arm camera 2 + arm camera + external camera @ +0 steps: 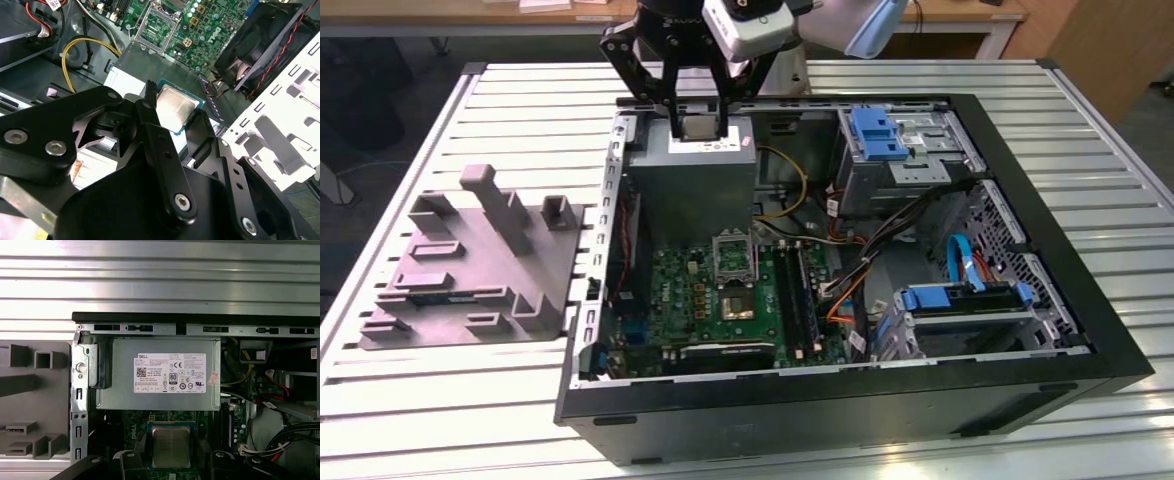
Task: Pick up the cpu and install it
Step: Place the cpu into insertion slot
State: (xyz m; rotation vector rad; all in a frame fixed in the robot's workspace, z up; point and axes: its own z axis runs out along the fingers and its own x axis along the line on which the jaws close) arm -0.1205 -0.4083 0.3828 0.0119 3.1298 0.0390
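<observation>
The cpu [698,125] is a small square chip with a silvery top, and my gripper [698,130] is shut on it, holding it in the air above the grey power-supply box [694,185] at the far end of the open computer case. In both wrist views the cpu [175,107] [171,446] sits flat between the black fingers [201,122] [218,462]. The open silvery socket frame [734,255] on the green board [680,300] lies nearer the camera than the gripper, also seen as the socket [157,30] in the second wrist view.
A grey moulded fixture [467,260] rests on the slatted table at the exterior view's left. Inside the case are drive cages with blue parts [878,135] [961,300], loose cables [781,185], a memory stick [794,290] and a black fan [260,45].
</observation>
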